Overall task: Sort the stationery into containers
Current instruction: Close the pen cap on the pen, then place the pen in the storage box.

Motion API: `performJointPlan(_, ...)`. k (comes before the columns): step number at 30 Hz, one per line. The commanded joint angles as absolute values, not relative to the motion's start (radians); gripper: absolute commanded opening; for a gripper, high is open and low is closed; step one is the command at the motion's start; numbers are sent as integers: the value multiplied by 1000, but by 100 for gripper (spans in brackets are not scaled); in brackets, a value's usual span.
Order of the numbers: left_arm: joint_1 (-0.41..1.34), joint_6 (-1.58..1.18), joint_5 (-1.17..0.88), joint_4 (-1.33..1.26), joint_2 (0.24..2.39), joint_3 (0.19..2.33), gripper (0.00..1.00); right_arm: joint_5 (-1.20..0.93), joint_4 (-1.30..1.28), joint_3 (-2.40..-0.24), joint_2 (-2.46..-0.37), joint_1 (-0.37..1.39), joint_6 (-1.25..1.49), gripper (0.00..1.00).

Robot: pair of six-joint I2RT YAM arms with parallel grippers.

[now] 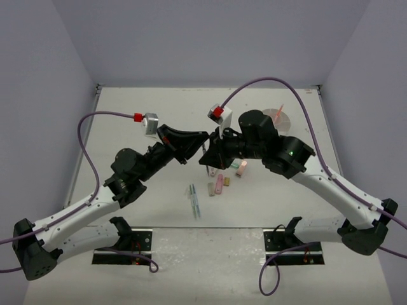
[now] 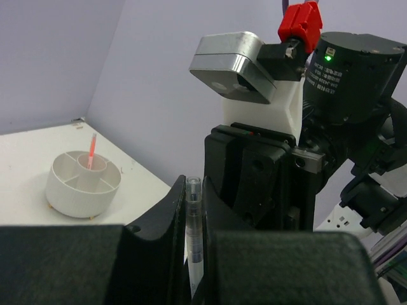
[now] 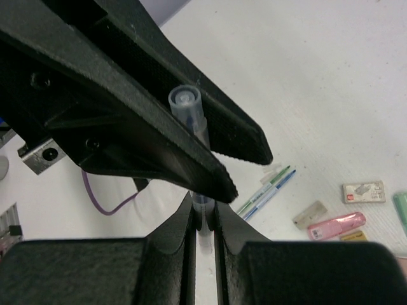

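A clear pen point(image 2: 194, 222) is clamped between the fingers of my left gripper point(image 2: 193, 190), which is shut on it. My right gripper point(image 3: 203, 206) is shut on the same clear pen point(image 3: 186, 105) lower down its barrel. The two grippers meet above the table's middle, left gripper point(image 1: 193, 147) against right gripper point(image 1: 208, 154). The white round container point(image 1: 280, 116) stands at the far right; its centre cup holds a red pen point(image 2: 91, 151). A green and a blue pen point(image 3: 267, 189) lie on the table beside pink point(image 3: 337, 225), tan point(image 3: 310, 215) and green point(image 3: 400, 213) erasers.
The right arm's wrist and camera block point(image 2: 254, 127) fill the left wrist view close ahead. Purple cables point(image 1: 86, 136) arc over both arms. A small white eraser with a red label point(image 3: 364, 191) lies near the others. Lavender-grey walls close the table's sides and back.
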State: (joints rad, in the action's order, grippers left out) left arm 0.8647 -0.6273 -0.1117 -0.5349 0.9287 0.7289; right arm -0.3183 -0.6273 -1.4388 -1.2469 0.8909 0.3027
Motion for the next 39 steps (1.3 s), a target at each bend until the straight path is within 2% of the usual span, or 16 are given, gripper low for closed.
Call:
performJointPlan(1,954,-649,-374,-288,951,635,0,-194,-279,-1646,-1263,781,334,0)
performJointPlan(4,954,-632,-341,-256,918,646,0,-205,-260,-1600,-1280,781,334,0)
performJointPlan(9,954,-553,-223,-123,896,788,0,-377,-68,-1326,-1269,783,395,0)
performJointPlan(10,954,-540,-216,-111,900,826,5,-411,2,-1254,-1261,788,421,0)
performJointPlan(11,954,-530,-198,-100,906,862,22,-427,58,-1194,-1254,790,443,0)
performJointPlan(12,954,-523,-165,-86,911,896,49,-431,98,-1147,-1248,790,460,0)
performJointPlan(13,954,-517,-124,-59,913,924,61,-423,127,-1102,-1240,790,470,0)
performJointPlan(14,954,-512,-78,-30,916,952,71,-413,153,-1058,-1231,790,480,0)
performJointPlan(16,954,-505,127,73,913,1021,83,-356,148,-1006,-1209,789,480,0)
performJointPlan(18,954,-565,427,234,917,1125,98,-238,134,-975,-1192,773,473,0)
performJointPlan(21,953,-606,728,444,930,1240,100,11,68,-938,-1161,725,476,0)
performJointPlan(22,953,-607,741,455,930,1247,100,33,53,-927,-1158,721,477,0)
performJointPlan(25,951,-574,747,523,902,1237,100,422,53,-886,-1112,642,458,0)
performJointPlan(27,951,-533,681,540,881,1189,100,557,55,-899,-1120,542,406,0)
performJointPlan(33,953,-491,535,572,841,985,100,682,143,-972,-1205,345,314,0)
performJointPlan(39,953,-479,416,647,843,962,100,706,214,-1090,-1401,225,280,0)
